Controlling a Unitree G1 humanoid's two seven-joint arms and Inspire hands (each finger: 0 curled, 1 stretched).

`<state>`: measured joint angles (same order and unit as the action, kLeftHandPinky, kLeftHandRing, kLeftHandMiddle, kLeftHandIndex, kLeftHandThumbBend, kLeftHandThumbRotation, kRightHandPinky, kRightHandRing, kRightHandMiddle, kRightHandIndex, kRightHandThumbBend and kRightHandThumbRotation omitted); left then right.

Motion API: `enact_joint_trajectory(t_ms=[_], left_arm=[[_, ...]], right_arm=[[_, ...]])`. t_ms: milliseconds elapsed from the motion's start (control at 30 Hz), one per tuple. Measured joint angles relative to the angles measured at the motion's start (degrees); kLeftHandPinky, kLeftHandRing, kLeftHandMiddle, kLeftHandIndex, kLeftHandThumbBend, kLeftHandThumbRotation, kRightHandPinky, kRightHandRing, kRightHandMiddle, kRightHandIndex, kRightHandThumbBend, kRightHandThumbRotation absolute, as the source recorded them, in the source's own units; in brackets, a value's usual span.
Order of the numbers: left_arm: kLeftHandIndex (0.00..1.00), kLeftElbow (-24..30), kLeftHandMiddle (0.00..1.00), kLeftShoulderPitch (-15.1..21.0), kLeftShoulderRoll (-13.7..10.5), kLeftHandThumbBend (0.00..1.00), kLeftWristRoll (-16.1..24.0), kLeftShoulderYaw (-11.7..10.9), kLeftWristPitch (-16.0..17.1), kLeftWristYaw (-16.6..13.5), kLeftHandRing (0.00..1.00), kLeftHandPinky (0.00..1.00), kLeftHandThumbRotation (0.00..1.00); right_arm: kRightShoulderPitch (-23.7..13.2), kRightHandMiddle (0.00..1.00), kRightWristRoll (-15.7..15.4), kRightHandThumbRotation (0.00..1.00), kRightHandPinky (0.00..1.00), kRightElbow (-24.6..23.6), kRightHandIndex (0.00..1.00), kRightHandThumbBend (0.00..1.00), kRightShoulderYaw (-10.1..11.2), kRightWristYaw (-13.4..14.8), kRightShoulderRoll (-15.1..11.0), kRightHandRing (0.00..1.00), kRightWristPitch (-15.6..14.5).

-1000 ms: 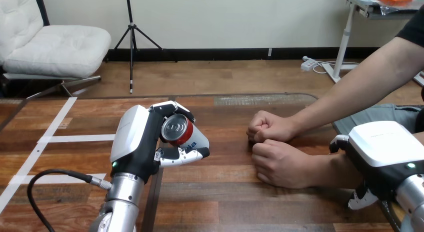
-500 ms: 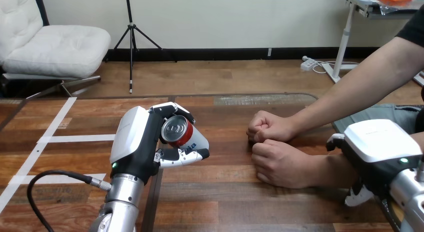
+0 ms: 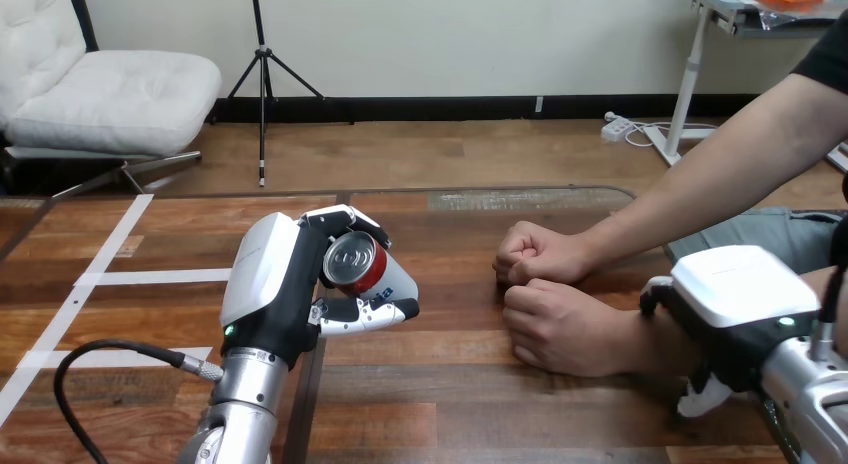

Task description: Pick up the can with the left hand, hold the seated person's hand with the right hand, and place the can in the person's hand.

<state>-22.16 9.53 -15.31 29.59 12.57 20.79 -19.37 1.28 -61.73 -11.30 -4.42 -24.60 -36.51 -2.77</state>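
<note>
The red can [image 3: 352, 263] is clasped, tilted, in the left hand [image 3: 290, 284] over the bench [image 3: 450, 404], well left of the person's nearer fist [image 3: 560, 326], beside whose wrist [image 3: 648, 341] the right hand [image 3: 735, 304] is seen, grip untellable.

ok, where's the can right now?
Head view, left of centre: the red can is gripped in the left hand, fingers curled round it, well to the left of the person's hands.
</note>
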Motion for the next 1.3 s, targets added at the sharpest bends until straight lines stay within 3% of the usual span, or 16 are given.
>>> enact_joint_trajectory(t_ms=[467,1300], left_arm=[[0.50,0.0,0.49,0.0,0.0,0.70,0.2,0.0,0.2,0.0,0.41,0.34,0.00],[0.50,1.4,0.49,-0.9,0.0,0.70,0.3,-0.3,0.3,0.0,0.40,0.34,0.00]], right_arm=[[-3.0,0.77,0.3,0.02,0.77,4.2,0.75,0.83,-2.6,1.9,0.0,0.77,0.7],[-7.1,0.76,0.5,0.03,0.75,9.1,0.75,0.80,-6.7,2.0,0.1,0.77,0.0]])
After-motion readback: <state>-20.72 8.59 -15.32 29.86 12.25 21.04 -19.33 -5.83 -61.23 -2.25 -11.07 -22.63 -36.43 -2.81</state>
